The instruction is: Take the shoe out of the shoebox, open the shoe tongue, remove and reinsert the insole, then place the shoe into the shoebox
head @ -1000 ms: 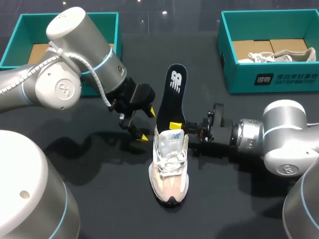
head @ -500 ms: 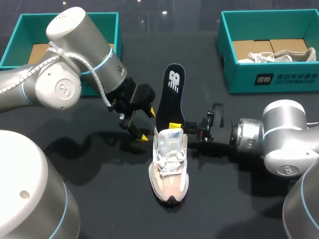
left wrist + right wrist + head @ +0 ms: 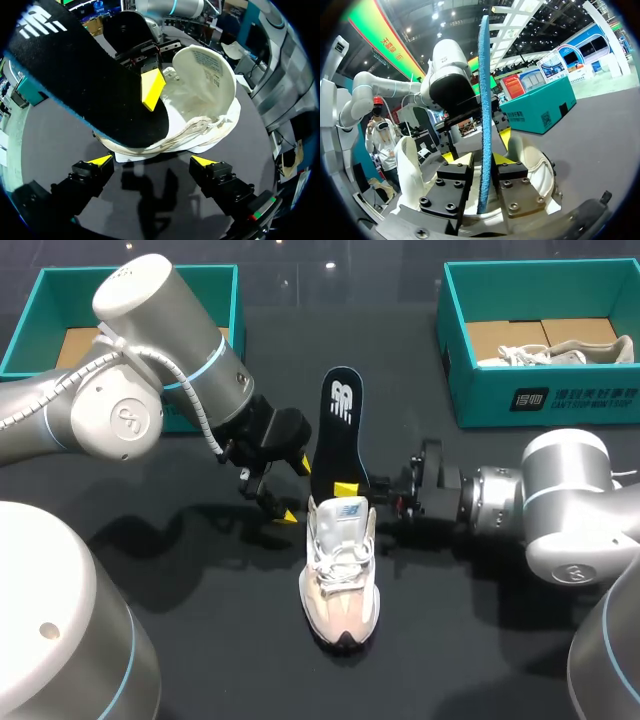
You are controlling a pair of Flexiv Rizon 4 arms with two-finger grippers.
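Observation:
The pale pink and white shoe (image 3: pixel 340 570) stands on the dark table, toe toward the front edge. Its black insole (image 3: pixel 338 425) rises steeply out of the heel opening, leaning a little to the left. My right gripper (image 3: pixel 350 495) reaches in from the right at the shoe's collar. In the right wrist view the insole (image 3: pixel 483 100) stands edge-on between the jaws, which are slightly apart, so the right gripper (image 3: pixel 482 160) is open. My left gripper (image 3: pixel 293 490) hangs wide open just left of the heel. In its own view the left gripper (image 3: pixel 152 161) faces the shoe (image 3: pixel 205 85) and the insole (image 3: pixel 85 80).
A teal shoebox (image 3: pixel 520 390) at the back right holds another pale shoe (image 3: pixel 560 350). A second teal box (image 3: pixel 215 300) stands at the back left, behind my left arm. Bare dark table lies in front of the shoe and to both sides.
The right gripper's jaws have parted a little around the insole. The insole's upper end has tipped slightly left. The left arm has not moved.

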